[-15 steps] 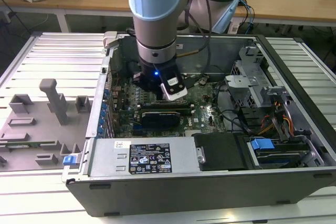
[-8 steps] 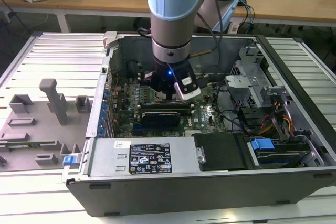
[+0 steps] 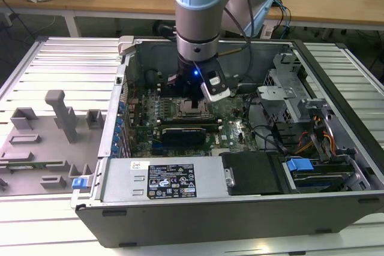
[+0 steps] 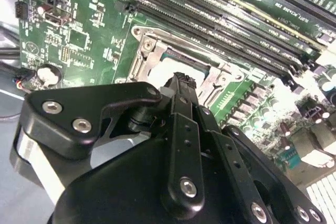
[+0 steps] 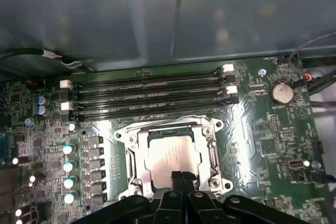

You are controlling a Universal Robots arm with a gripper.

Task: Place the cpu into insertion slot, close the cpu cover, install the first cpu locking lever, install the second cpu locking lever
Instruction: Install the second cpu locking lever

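- One cpu [image 5: 170, 156], pale silver-grey, lies flat in the insertion slot [image 5: 137, 150] on the green motherboard [image 5: 262, 140], about midway across the board.
- The cpu cover [image 5: 212, 148] lies down around the chip, its square window framing the metal top.
- The gripper [image 5: 181, 178] hangs directly over the socket's edge, its black fingertips [image 4: 181, 81] drawn together and holding nothing; whether they touch the chip or cover cannot be told.
- Long black memory slots [image 5: 152, 95] run just beside the socket.
- The motherboard sits inside an open computer case [image 3: 240, 214], which rests on a slatted metal bench [image 3: 54, 64].
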